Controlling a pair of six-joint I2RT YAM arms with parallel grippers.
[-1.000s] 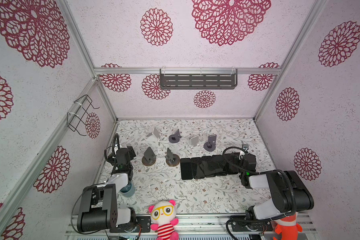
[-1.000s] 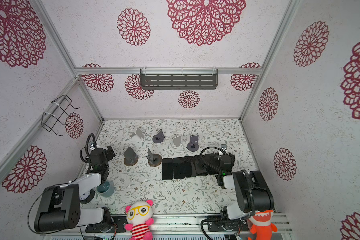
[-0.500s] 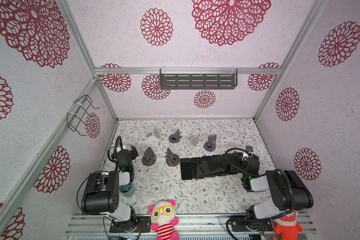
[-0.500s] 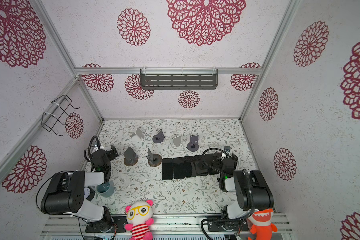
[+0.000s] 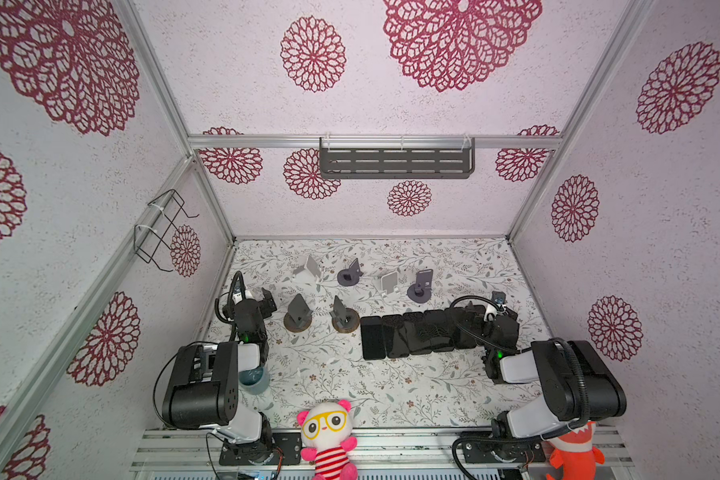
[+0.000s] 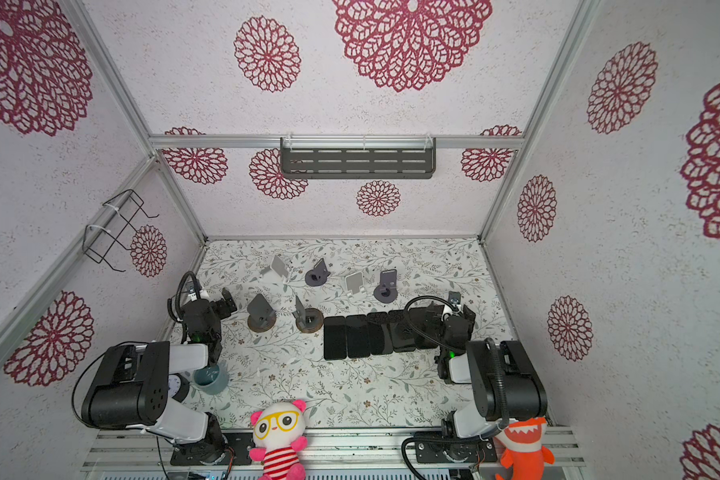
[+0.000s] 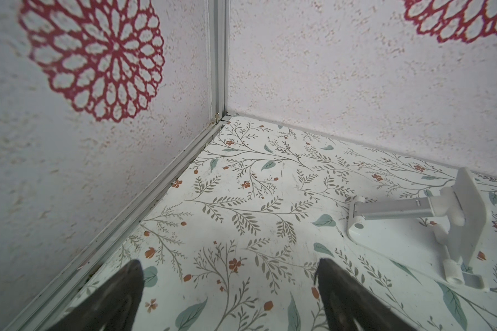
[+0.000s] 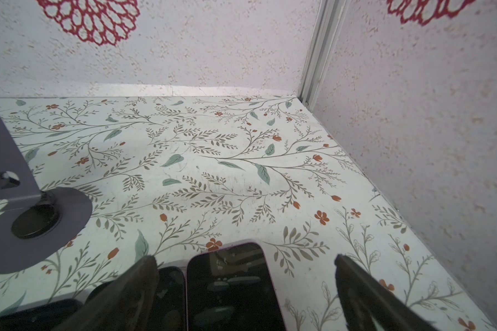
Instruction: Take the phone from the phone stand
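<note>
Right gripper (image 8: pixel 244 258): fingers spread wide, nothing clamped, just air between them. Directly beneath it lies a pink-rimmed phone (image 8: pixel 230 286), flat and screen up on the floral table (image 8: pixel 213 172), with its top end poking out just past the fingertips. Snug against it, under one finger, is a second dark phone (image 8: pixel 171 292). In a top view the row of phones (image 5: pixel 408 336) runs flat from this gripper toward the other arm. Ahead of the fingertips on that same side, a purple phone stand (image 8: pixel 26 223) sits on its round base, apart from the phones.

Over to the left gripper (image 7: pixel 228 261): wide apart as well, empty, low over bare table beside the wall. Beyond its fingertips, toward the right arm, there's a white stand (image 7: pixel 456 217). In a top view, a dark stand on a brown disc (image 5: pixel 298 318) sits just beside this gripper.
</note>
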